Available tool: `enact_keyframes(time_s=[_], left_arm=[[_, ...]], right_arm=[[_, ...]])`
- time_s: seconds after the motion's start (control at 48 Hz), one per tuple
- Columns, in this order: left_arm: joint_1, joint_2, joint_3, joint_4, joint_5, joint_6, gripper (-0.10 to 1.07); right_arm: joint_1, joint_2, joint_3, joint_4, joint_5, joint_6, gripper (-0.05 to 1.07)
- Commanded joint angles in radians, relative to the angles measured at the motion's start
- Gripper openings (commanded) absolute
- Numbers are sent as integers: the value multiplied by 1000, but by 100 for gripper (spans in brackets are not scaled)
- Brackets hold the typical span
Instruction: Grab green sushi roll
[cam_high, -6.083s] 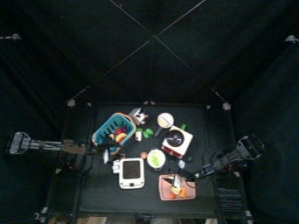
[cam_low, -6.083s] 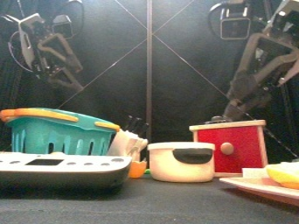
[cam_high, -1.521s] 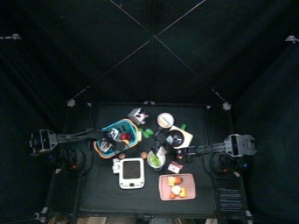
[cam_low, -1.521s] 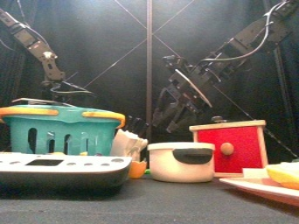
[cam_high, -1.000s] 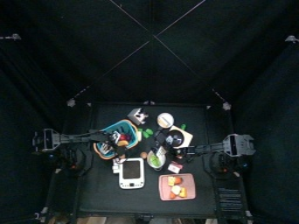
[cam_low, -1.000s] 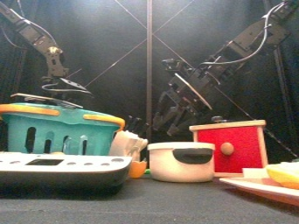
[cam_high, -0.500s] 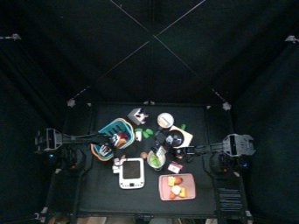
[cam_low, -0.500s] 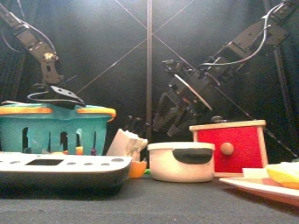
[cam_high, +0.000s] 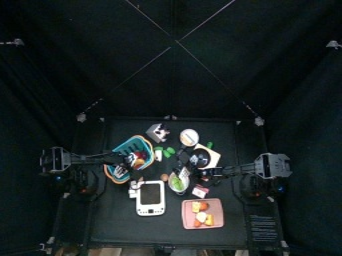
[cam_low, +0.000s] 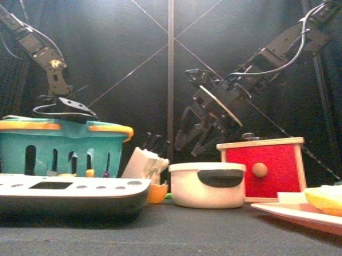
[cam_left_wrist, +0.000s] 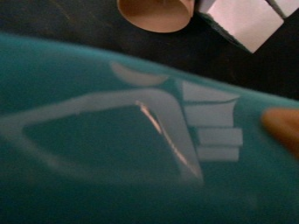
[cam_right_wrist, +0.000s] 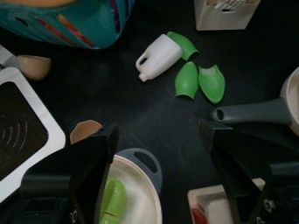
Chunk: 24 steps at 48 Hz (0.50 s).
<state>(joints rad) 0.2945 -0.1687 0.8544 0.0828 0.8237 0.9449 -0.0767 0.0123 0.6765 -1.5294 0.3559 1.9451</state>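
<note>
From above, the green sushi roll seems to lie in the teal basket; from the front, the left gripper hangs at the rim and could catch the wall, its opening I cannot tell; the left wrist view shows mostly teal; the right gripper stands wide, apart.

place: robot lab | evidence: black curtains, small table of toy kitchenware

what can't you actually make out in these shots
- Inside of the teal basket: in the front view its own wall hides the contents. In the top view they are too small, and the left hand is over it.
- Left wrist view: the blurred basket surface fills nearly the whole picture.
- Plate: cut off by the right edge of the front view.
- Green piece on the white dish: cut off by the bottom edge of the right wrist view.
</note>
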Motion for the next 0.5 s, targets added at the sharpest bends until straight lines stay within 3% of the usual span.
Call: enact_keyframes(time_s=[0.0, 0.479], left_arm=[[8, -41, -29, 3, -2, -3, 67], [40, -172, -80, 3, -32, -49, 67]], right_arm=[[-6, -18, -23, -2, 0, 0, 101], [-6, -14, -26, -2, -2, -2, 101]])
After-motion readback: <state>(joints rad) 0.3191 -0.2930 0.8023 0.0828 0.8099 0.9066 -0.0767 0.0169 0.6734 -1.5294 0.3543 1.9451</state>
